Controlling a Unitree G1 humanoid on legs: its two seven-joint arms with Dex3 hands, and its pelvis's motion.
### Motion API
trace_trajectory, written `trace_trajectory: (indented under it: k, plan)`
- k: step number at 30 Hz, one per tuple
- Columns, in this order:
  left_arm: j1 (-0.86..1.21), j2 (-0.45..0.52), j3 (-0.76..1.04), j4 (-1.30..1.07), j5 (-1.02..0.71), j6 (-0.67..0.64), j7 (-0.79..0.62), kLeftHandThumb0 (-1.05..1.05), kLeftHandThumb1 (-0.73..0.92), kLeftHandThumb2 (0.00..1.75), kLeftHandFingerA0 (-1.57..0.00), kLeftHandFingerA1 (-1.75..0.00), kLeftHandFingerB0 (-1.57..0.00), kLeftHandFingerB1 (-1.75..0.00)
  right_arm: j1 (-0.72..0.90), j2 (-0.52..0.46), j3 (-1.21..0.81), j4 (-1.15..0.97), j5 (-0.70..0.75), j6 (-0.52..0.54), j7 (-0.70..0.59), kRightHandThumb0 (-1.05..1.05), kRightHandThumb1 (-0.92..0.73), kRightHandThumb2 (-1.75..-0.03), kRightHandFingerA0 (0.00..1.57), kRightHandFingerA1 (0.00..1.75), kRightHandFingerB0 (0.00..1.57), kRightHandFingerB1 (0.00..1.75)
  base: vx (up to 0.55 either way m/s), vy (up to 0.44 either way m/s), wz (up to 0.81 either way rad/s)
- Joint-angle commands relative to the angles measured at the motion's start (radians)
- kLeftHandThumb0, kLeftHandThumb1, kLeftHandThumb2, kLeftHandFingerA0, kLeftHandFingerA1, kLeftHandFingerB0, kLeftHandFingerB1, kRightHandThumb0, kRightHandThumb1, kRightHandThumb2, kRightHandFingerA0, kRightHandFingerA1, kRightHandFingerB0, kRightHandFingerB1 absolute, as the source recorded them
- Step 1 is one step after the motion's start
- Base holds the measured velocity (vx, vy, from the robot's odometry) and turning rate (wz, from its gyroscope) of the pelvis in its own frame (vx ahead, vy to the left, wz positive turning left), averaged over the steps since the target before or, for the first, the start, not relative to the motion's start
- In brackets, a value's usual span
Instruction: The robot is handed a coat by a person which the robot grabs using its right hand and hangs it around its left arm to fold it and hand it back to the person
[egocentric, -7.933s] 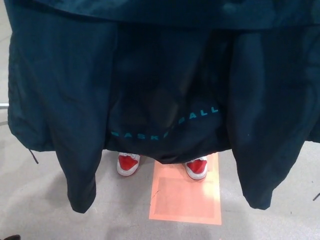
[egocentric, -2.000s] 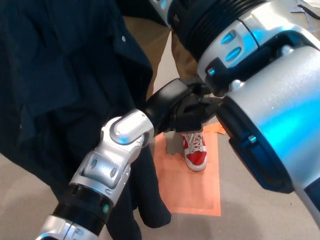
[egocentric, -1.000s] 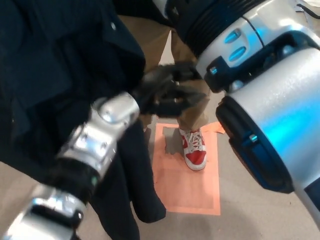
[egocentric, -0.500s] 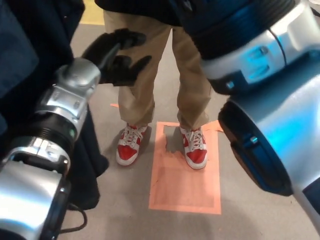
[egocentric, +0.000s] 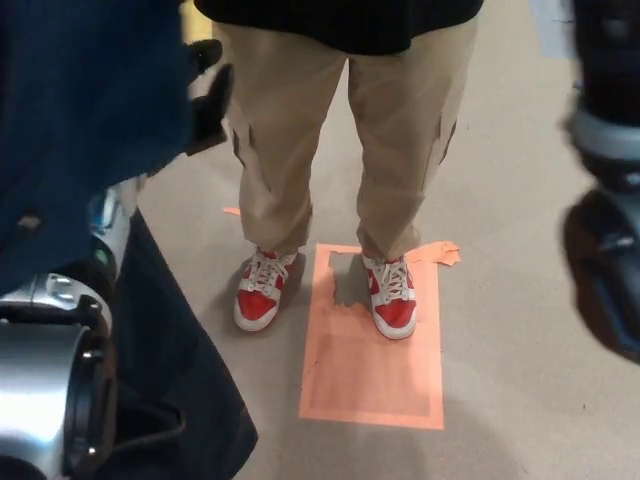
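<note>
Left hand (egocentric: 208, 98) shows at the far left, black, reaching out past the edge of the coat (egocentric: 90, 110). Its fingers (egocentric: 216, 92) stand apart and nothing is seen gripped between them; the coat lies over the wrist and hides the palm. Right hand: not in view. Only a blurred, dark part of the right arm (egocentric: 605, 200) shows at the right edge, so its hold cannot be told.

Location of coat: draped over the left arm (egocentric: 45, 385), filling the upper left, with a dark fold hanging down at the near left towards the floor (egocentric: 520, 330). It appears carried by the arm alone. No contact between the coat and the person is visible.

Person: standing opposite, at the far centre, seen only as the lower part of a black top, tan trousers (egocentric: 300, 130) and red and white shoes (egocentric: 258, 298). The shoe on the right side of the scene rests on an orange patch (egocentric: 370, 385) marked on the floor; the other is just beside it.

Progress, as judged: handover and grasp appear complete, and the coat is hung on the left arm. Whether the fold is neat or finished cannot be judged, since most of the cloth is out of frame.

Outstanding: completing the fold if needed, and returning the coat to the person. Risk noted: the loose hanging fold could slide off the arm during the return.
</note>
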Motion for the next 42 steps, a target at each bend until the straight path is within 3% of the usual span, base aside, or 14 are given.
trace_trajectory:
  k: [1, 10, 14, 15, 25, 28, 29, 30, 31, 32, 33, 35, 39, 42]
  plan:
    - [0.01, 0.073, 0.028, 0.002, -0.027, -0.046, -0.047, -0.89, 0.75, 1.05, -0.07, -0.19, -0.08, -0.19, 0.172, -0.171, -0.097, -0.091, 0.056, 0.135, 0.061, -0.34, -0.7, -1.09, 1.18, 0.98, 1.06, 1.03, 0.0, 0.0, 0.0]
    - [0.027, 0.139, 0.038, 0.012, -0.024, -0.069, -0.06, -0.89, 0.72, 1.05, -0.05, -0.24, -0.1, -0.23, 0.462, -0.312, -0.219, -0.049, 0.097, 0.047, 0.04, -0.33, -0.7, -1.09, 1.19, 1.03, 1.06, 1.02, 0.0, 0.0, 0.0]
    - [0.03, 0.143, 0.058, 0.008, -0.039, -0.074, -0.065, -0.88, 0.71, 1.03, -0.08, -0.26, -0.09, -0.26, 0.657, -0.272, -0.269, -0.035, 0.148, -0.028, 0.036, -0.33, -0.7, -1.07, 1.21, 0.96, 1.13, 1.02, 0.0, 0.0, 0.0]
    - [0.031, 0.142, 0.063, 0.008, -0.043, -0.07, -0.06, -0.88, 0.69, 1.02, -0.09, -0.28, -0.09, -0.27, 0.699, -0.267, -0.274, -0.03, 0.155, -0.045, 0.041, -0.34, -0.85, -0.68, 1.34, 0.74, 1.22, 0.89, 0.0, 0.0, 0.0]
    - [0.037, 0.147, 0.048, -0.003, -0.031, -0.085, -0.074, -0.87, 0.7, 1.03, -0.08, -0.29, -0.1, -0.27, 1.084, -0.183, -0.188, 0.118, 0.064, -0.149, -0.061, -0.33, -0.83, -0.68, 1.32, 0.66, 1.15, 0.92, 0.0, 0.0, 0.0]
    - [0.033, 0.138, 0.043, -0.013, -0.032, -0.083, -0.079, -0.87, 0.7, 1.03, -0.07, -0.29, -0.1, -0.26, 1.158, -0.196, -0.104, 0.192, 0.042, -0.2, -0.01, -0.38, -0.82, -0.67, 1.29, 0.68, 1.17, 0.85, 0.0, 0.0, 0.0]
    - [0.03, 0.133, 0.042, -0.023, -0.036, -0.081, -0.095, -0.87, 0.7, 1.03, -0.04, -0.25, -0.12, -0.24, 1.186, -0.233, -0.008, 0.264, 0.022, -0.18, 0.11, -0.54, -0.76, -0.64, 1.09, 0.57, 1.11, 0.64, 0.0, 0.0, 0.0]
    - [0.03, 0.131, 0.04, -0.026, -0.036, -0.085, -0.097, -0.85, 0.7, 1.04, -0.01, -0.27, -0.1, -0.24, 1.189, -0.253, 0.024, 0.286, 0.017, -0.177, 0.159, -0.65, -0.75, -0.63, 0.8, 0.47, 0.76, 0.48, 0.0, 0.0, 0.0]
    - [0.031, 0.129, 0.04, -0.028, -0.035, -0.088, -0.098, -0.85, 0.7, 1.04, -0.01, -0.27, -0.1, -0.24, 1.189, -0.267, 0.043, 0.299, 0.017, -0.179, 0.184, -0.65, -0.75, -0.63, 0.8, 0.47, 0.76, 0.48, 0.0, 0.0, 0.0]
    - [0.03, 0.128, 0.034, -0.033, -0.031, -0.095, -0.106, -0.88, 0.73, 1.04, -0.07, -0.24, -0.09, -0.18, 1.174, -0.327, 0.134, 0.343, -0.004, -0.16, 0.301, -0.82, -0.58, -0.91, 0.28, 0.46, 0.17, 0.4, 0.0, 0.0, 0.0]
    - [0.025, 0.129, 0.027, -0.037, -0.025, -0.101, -0.109, -0.86, 0.73, 1.04, -0.07, -0.26, -0.07, -0.2, 1.15, -0.362, 0.195, 0.393, -0.016, -0.138, 0.395, -0.86, -0.53, -0.89, 0.0, 0.05, 0.0, 0.0, 0.0, 0.0, 0.0]
    - [0.016, 0.129, 0.019, -0.042, -0.018, -0.108, -0.11, -0.86, 0.72, 1.04, -0.07, -0.27, -0.09, -0.22, 1.118, -0.389, 0.248, 0.474, -0.026, -0.124, 0.482, -0.83, -0.5, -0.83, 0.0, 0.01, 0.0, 0.0, 0.0, 0.0, 0.0]
    - [0.006, 0.127, 0.015, -0.047, -0.02, -0.088, -0.114, -0.87, 0.71, 1.04, -0.07, -0.25, -0.09, -0.22, 1.091, -0.409, 0.274, 0.592, -0.026, -0.147, 0.48, -0.82, -0.53, -0.8, 0.0, 0.0, 0.0, 0.0, 0.0, 0.0, 0.0]
    - [0.001, 0.132, 0.009, -0.055, -0.018, -0.078, -0.116, -0.89, 0.72, 1.05, -0.08, -0.23, -0.09, -0.22, 1.091, -0.422, 0.172, 0.746, 0.081, -0.181, 0.497, -0.99, -0.67, -1.04, 0.0, 0.05, 0.0, 0.0, 0.0, 0.0, 0.0]
